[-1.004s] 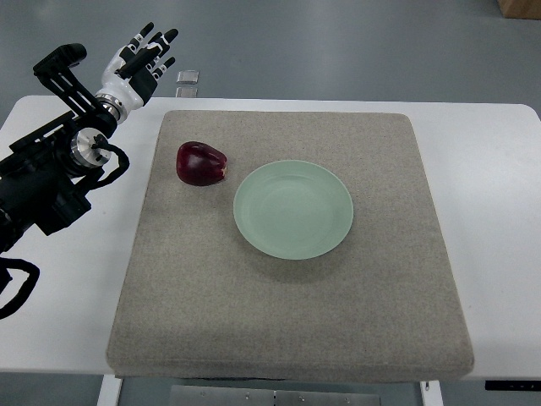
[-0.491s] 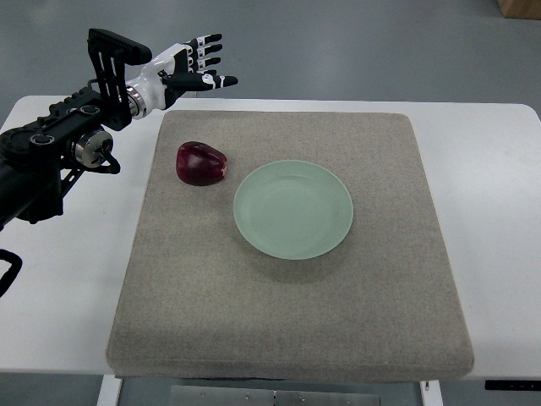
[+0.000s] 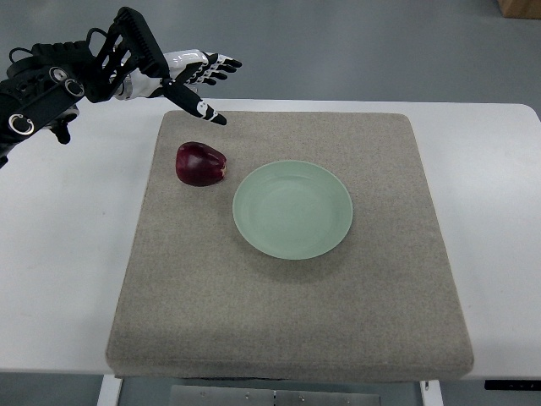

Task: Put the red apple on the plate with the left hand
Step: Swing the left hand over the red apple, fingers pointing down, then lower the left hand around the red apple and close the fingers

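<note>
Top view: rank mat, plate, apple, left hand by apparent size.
1. Grey-beige fabric mat
2. Pale green round plate
3. Black-and-white left hand
4. Dark red apple

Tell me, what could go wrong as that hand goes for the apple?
The left hand is open above the mat's far edge, not yet on the red apple. The apple is round and lies loose on the mat, so a nudge might roll it. It also sits close beside the plate, so a clumsy grasp could knock the plate.
</note>
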Controlling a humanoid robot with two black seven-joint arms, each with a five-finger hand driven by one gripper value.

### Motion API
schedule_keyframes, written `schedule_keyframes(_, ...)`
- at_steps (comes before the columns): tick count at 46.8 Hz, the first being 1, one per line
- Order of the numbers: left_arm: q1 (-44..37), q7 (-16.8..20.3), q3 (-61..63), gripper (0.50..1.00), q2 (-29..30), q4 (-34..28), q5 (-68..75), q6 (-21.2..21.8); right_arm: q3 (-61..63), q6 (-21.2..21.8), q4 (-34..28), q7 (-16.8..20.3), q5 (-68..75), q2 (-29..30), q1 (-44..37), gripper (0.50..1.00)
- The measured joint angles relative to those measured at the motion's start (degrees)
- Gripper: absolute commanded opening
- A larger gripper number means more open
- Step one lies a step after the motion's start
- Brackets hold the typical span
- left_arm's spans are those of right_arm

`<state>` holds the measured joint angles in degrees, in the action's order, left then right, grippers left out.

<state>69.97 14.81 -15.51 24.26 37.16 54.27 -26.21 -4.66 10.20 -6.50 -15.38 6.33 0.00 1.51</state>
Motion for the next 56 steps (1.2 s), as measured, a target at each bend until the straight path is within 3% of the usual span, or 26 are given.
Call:
schedule_keyframes(9,1.36,1.17,0.73,0.994,4.69,8.35,12.52,-0.78,0.01,0.0,0.0,0.0,0.0,0.0,-0.02,0.964)
schedule_keyframes(17,1.19,4.66,1.44,0.992,6.44,12.4,23.27,-0.77,0.0,0.0,0.0,0.0,0.0,0.0,0.0,0.964)
schedule_keyframes(40,0.75,6.3,3.64,0.992,6.2,13.04,33.11,0.83,0.02,0.0,0.0,0.0,0.0,0.0,-0.01,0.964)
schedule_keyframes(56,0.73,6.28,8.05,0.994,5.54,12.37,33.11,5.31,0.01,0.0,0.0,0.0,0.0,0.0,-0.02,0.964)
